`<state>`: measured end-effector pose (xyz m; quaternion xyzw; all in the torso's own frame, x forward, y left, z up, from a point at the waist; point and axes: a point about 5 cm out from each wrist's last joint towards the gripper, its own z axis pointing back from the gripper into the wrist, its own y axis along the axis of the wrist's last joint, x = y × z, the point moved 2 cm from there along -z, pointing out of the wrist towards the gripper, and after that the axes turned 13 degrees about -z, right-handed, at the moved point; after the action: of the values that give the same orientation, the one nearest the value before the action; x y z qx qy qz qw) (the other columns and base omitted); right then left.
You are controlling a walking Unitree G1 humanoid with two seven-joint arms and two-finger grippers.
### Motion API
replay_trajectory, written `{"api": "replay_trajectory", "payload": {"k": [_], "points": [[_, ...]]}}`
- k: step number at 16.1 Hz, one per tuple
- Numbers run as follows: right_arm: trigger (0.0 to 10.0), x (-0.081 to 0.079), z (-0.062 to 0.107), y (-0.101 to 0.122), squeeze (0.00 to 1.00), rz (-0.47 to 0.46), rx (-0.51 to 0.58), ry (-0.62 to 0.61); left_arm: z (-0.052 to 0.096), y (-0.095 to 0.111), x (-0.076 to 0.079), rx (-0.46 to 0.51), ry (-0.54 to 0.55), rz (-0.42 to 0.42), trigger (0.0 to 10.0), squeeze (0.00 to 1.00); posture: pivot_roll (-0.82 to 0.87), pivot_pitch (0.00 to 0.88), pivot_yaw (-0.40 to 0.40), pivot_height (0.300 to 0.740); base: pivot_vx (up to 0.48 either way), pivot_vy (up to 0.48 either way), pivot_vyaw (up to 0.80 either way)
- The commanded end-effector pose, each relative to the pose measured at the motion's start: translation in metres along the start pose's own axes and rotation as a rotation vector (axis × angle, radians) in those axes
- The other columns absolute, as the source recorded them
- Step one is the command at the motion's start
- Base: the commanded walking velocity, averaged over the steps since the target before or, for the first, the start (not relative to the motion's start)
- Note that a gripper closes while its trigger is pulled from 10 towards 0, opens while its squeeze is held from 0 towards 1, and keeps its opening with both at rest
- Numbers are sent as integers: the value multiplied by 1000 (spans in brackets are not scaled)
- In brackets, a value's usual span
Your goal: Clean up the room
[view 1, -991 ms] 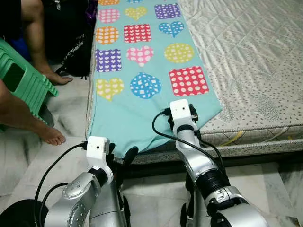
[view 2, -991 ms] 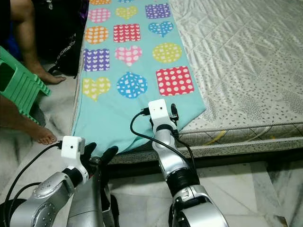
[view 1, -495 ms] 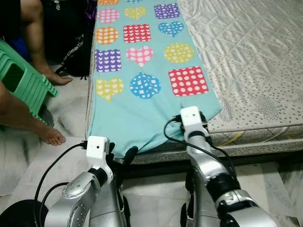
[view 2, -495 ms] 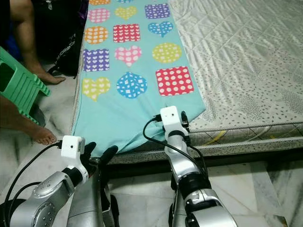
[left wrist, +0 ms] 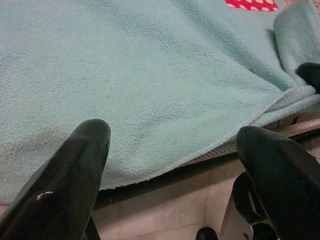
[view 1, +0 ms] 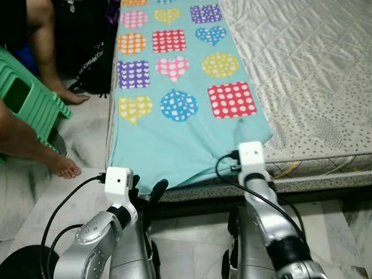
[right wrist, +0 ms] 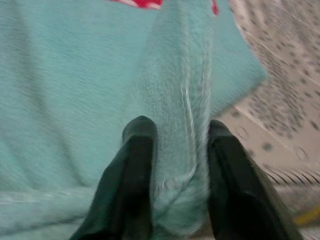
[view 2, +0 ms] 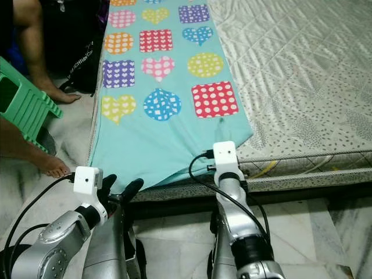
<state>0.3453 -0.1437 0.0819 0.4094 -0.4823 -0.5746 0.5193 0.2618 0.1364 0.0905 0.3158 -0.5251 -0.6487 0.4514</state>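
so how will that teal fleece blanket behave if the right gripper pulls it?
Probably floppy: the teal fleece blanket already bunches into a ridge between the right gripper fingers. Likely light, and it may drag across the mattress.

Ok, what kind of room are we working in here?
Most likely a bedroom. A low bed with a quilted grey mattress fills the view, a teal fleece blanket with hearts and dotted shapes spread over it. A green plastic stool stands on the marble-look floor beside it.
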Motion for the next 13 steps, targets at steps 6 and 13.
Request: {"api": "replay_trajectory", "payload": {"k": [6,13], "points": [[0,15,15,-10,0,-93,-81,-47,4,-8,-7,-29,22,-2,10000,0,-33,205,67,551,0,0,0],[3020,2,18,-13,0,-155,-144,41,3,-8,-8,-27,18,-1,10000,0,-33,201,69,551,0,0,0]]}}
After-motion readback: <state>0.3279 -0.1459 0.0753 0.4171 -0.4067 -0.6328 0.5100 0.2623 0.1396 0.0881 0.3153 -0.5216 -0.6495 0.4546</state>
